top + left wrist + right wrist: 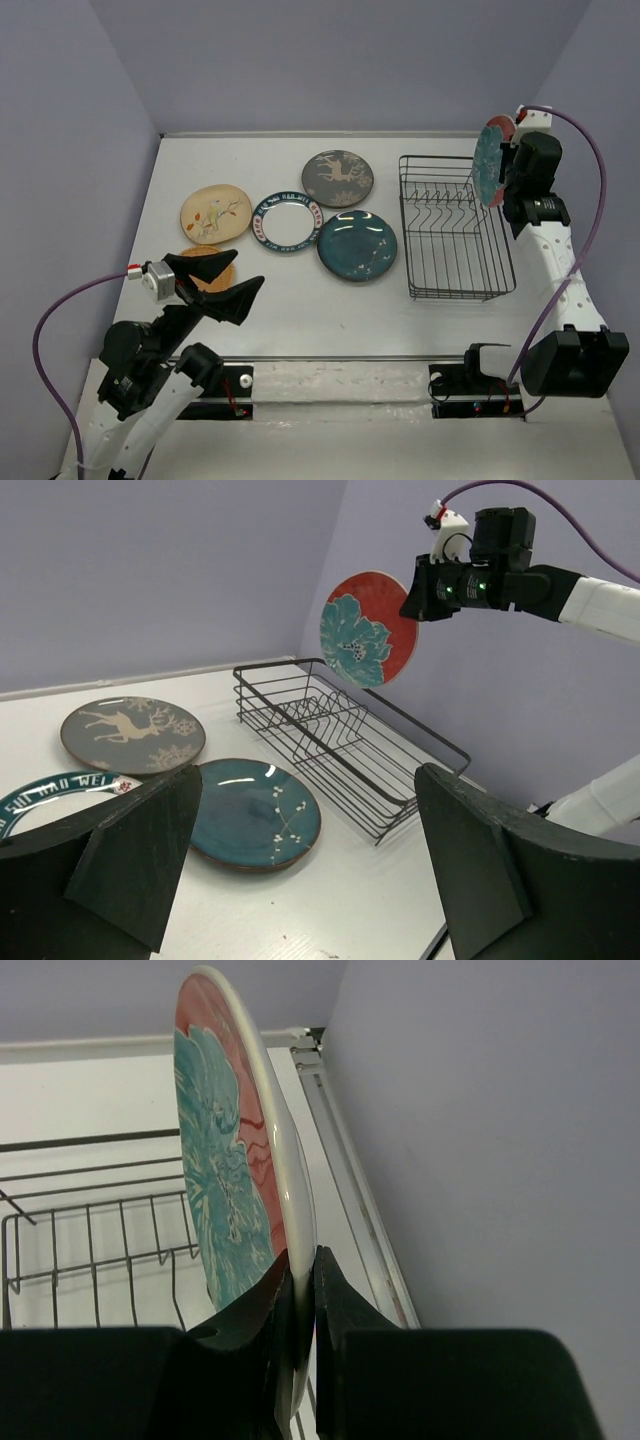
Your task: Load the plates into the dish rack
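dish rack (460,292) holds no plate yet. right claw (302,1260) clamped on red flowered plate (489,160), upright above the rack's far right corner. five other plates (357,246) lie flat on tabletop (300,330) left of rack. left claw (245,272) apart, idle.

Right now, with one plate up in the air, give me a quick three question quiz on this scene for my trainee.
1. True or false: the dish rack holds no plate yet.
2. Which plate does the right pincer grip? A) grey deer plate B) red plate with teal flower C) teal-blue plate
3. How many plates lie flat on the table?
Key: 1 true; 2 B; 3 five, one partly hidden.
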Controlling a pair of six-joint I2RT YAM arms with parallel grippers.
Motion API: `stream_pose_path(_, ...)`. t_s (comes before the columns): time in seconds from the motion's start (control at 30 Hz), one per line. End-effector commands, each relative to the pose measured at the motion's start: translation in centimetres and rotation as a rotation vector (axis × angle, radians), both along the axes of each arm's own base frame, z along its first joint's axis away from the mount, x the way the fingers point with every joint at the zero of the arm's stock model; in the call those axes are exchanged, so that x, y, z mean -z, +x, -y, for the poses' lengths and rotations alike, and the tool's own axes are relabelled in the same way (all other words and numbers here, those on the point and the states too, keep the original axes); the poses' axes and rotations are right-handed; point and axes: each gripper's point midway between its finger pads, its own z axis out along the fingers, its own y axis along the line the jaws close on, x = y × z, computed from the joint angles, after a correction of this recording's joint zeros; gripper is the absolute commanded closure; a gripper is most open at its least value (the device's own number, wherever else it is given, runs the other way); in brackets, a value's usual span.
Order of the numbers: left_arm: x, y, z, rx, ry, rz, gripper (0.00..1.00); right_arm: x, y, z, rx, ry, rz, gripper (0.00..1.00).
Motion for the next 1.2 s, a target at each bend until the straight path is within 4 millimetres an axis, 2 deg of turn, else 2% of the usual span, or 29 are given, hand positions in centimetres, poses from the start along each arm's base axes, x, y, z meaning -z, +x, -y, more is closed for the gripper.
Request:
stream_pose_path(0.0, -1.7, -0.6, -0.8, -0.018, -0.032, 0.049, 0.01, -6.6, -0.2, 0.3, -0.002, -0.004, 0.258, 0.93)
stream_pose_path(0.03, -1.7, -0.6, -0.8, -0.019, -0.033, 0.049, 0.01, -5.6, -0.1, 0.3, 0.000, -0.003, 0.236, 0.93)
stream_pose_path(0.1, -1.8, -0.6, -1.0, -0.024, -0.037, 0.052, 0.01, -4.9, 0.0, 0.7, 0.012, 0.004, 0.232, 0.93)
stream_pose_path(0.2, -1.7, -0.5, -0.9, -0.027, -0.035, 0.047, 0.01, -4.8, 0.3, 0.9, 0.024, -0.001, 0.227, 0.93)
stream_pose_path(0.57, -1.7, -0.5, -0.9, -0.026, -0.034, 0.044, 0.01, -7.2, -0.6, 2.3, 0.080, -0.021, 0.274, 0.93)
stream_pose_path(0.8, -1.7, -0.6, -0.8, -0.020, -0.034, 0.046, 0.01, -4.8, -0.4, 2.3, 0.080, 0.006, 0.240, 0.93)
stream_pose_path(1.0, -1.6, -0.5, -0.8, -0.020, -0.032, 0.044, 0.01, -6.7, -1.0, 2.8, 0.099, -0.003, 0.281, 0.93)
stream_pose_path(1.07, -1.8, -0.6, -0.9, -0.022, -0.035, 0.047, 0.01, -6.8, -1.0, 2.7, 0.091, -0.005, 0.283, 0.93)
stream_pose_path(1.17, -1.7, -0.5, -0.9, -0.026, -0.035, 0.045, 0.01, -6.0, -0.9, 2.8, 0.097, 0.001, 0.269, 0.93)
